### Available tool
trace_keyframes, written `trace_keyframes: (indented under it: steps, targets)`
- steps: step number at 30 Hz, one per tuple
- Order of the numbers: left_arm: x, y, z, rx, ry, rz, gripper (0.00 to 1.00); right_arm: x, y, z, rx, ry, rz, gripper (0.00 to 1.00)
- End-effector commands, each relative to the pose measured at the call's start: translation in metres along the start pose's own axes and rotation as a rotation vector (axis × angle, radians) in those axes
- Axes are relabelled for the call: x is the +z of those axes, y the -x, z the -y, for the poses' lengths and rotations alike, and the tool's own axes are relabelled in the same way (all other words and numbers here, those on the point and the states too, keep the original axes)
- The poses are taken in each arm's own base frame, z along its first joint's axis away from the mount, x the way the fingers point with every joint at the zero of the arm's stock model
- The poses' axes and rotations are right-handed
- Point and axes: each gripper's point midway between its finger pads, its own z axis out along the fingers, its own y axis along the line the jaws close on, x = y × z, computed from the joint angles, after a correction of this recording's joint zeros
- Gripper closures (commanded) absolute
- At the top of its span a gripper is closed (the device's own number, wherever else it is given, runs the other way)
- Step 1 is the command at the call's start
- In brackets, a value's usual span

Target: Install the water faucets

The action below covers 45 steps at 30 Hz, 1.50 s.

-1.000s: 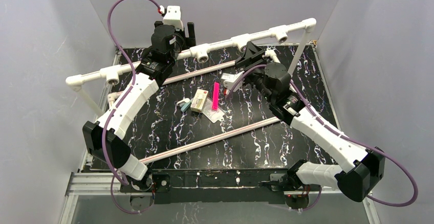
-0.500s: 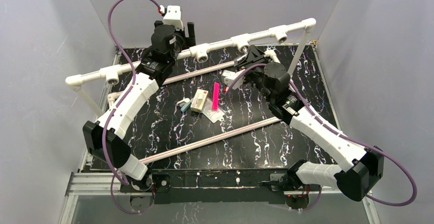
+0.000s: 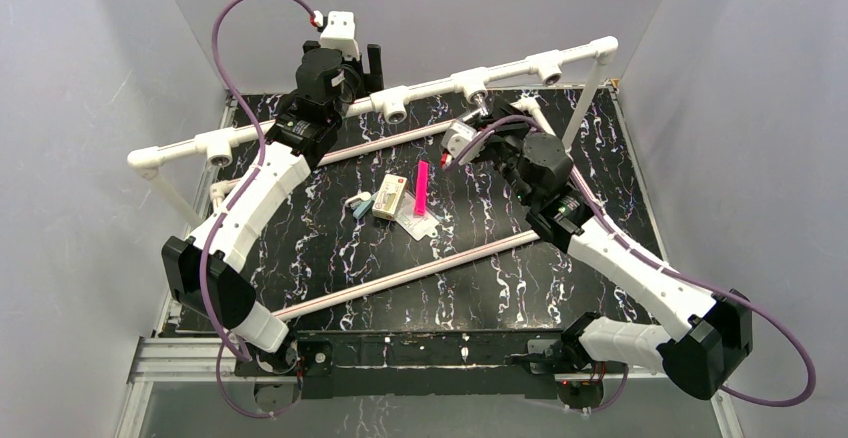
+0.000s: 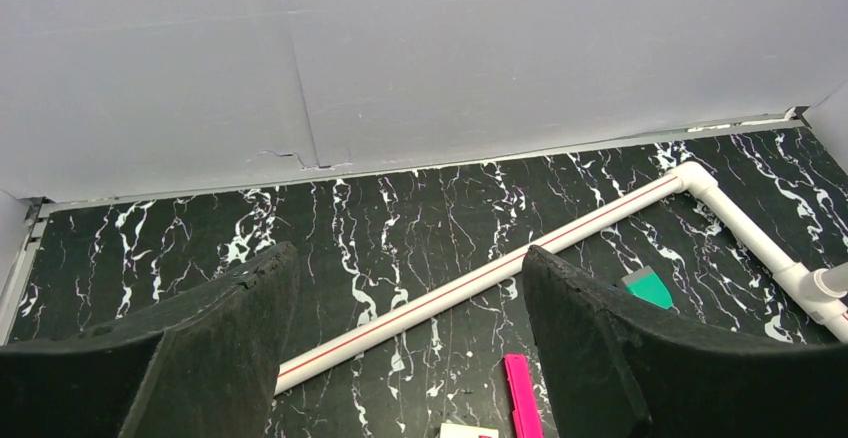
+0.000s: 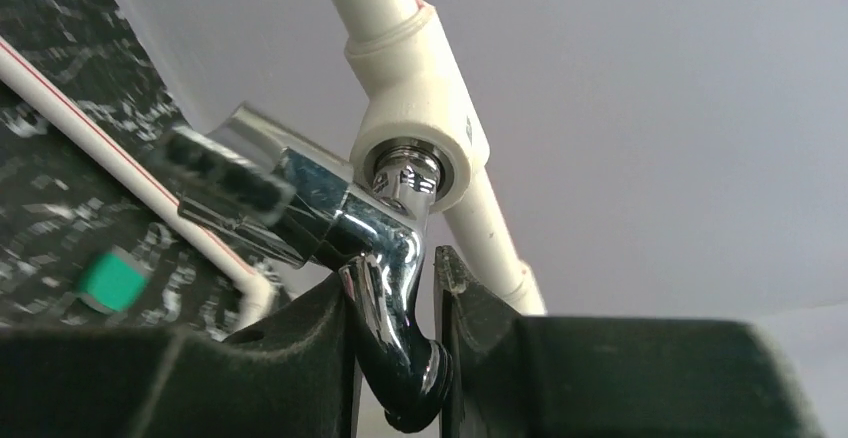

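Right arm [image 3: 620, 258] lifted, faucet [image 5: 375, 248] between fingers [image 5: 305, 343] — stem at tee socket [image 5: 420, 108]

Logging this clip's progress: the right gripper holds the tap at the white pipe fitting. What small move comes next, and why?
Probably turn the right gripper to screw the tap into the white fitting. Its jaws are shut on the spout, and the threaded end sits in the fitting's mouth with some metal neck showing, so it looks not fully seated.
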Motion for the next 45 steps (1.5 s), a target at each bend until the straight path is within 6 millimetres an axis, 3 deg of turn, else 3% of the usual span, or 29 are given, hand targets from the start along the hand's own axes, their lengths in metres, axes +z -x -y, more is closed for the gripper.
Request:
trace_keyframes:
  steps: [1,10,17,20,21,26,29,32,37,45]
  targets:
    - [0.001,-0.073,0.011,0.065,-0.034,-0.223,0.21,-0.004,0.030,0.014,0.487,-0.129,0.137,0.99]
    - [-0.002,-0.071,0.011,0.059,-0.038,-0.218,0.21,0.001,0.033,0.017,1.083,-0.231,0.155,0.99]
    - [-0.006,-0.070,0.009,0.058,-0.035,-0.210,0.21,0.001,0.034,0.015,1.111,-0.223,0.159,0.99]
    - [-0.007,-0.069,0.009,0.056,-0.036,-0.208,0.21,-0.003,0.040,0.016,1.050,-0.181,0.181,0.99]
    - [-0.007,-0.069,0.009,0.055,-0.038,-0.209,0.21,-0.005,0.042,0.017,1.027,-0.171,0.186,0.94]
    - [-0.007,-0.069,0.010,0.053,-0.039,-0.209,0.21,-0.010,0.042,0.015,0.876,-0.119,0.175,0.55]
    - [-0.008,-0.069,0.010,0.054,-0.040,-0.209,0.21,-0.013,0.042,0.015,0.766,-0.093,0.174,0.37]
    - [-0.008,-0.069,0.009,0.055,-0.036,-0.207,0.21,-0.016,0.041,0.017,0.642,-0.073,0.178,0.26]
    - [-0.007,-0.069,0.009,0.056,-0.037,-0.209,0.20,-0.019,0.045,0.017,0.394,-0.027,0.205,0.18]
    - [-0.004,-0.072,0.010,0.059,-0.038,-0.216,0.20,-0.014,0.047,0.020,-0.038,0.022,0.212,0.15]
